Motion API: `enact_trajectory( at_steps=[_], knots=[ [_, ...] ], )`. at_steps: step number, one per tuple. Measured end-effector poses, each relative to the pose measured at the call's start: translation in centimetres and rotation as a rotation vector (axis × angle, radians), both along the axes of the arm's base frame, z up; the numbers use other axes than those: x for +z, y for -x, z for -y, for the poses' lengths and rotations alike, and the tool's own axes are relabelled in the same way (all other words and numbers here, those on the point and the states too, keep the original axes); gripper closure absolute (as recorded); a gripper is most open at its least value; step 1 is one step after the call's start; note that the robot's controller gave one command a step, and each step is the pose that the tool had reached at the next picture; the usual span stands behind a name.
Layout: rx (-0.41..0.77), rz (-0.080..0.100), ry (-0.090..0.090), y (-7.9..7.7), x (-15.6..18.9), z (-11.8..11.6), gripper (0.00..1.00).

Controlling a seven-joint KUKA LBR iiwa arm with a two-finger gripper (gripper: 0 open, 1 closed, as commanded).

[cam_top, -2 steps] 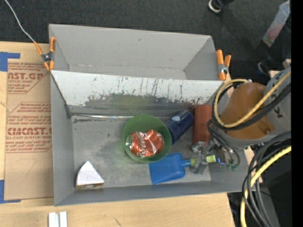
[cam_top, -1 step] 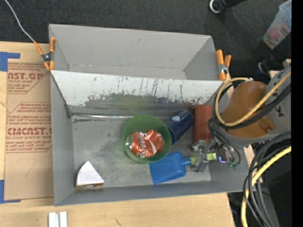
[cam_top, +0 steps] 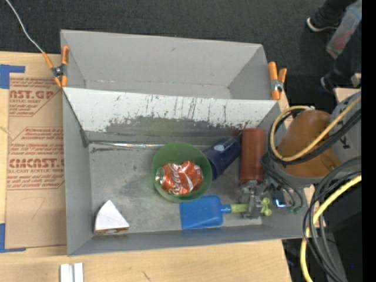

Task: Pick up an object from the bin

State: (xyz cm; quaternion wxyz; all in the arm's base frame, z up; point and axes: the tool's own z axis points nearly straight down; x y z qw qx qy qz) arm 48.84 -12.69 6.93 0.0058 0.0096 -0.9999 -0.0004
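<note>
Gripper [cam_top: 254, 204] is seen at near right of bin [cam_top: 117, 181], beside blue tool [cam_top: 201, 214] with green handle [cam_top: 235, 208]; grip state cannot be told.

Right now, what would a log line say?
gripper low at right of bin | over green handle of blue scoop | brown cylinder beside it

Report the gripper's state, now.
Gripper: cannot be told whether open or closed; it sits at the green handle of the blue tool.
</note>
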Motion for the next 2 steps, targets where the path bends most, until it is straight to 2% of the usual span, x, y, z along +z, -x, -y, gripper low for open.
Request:
enact_trajectory(
  at_steps=[1, 2],
  knots=[
    [-0.021, 0.001, -0.001, 0.0, 8.4, -1.1, 1.0],
    [-0.01, 0.008, 0.002, -1.4, 14.7, 1.5, 1.0]
  ],
)
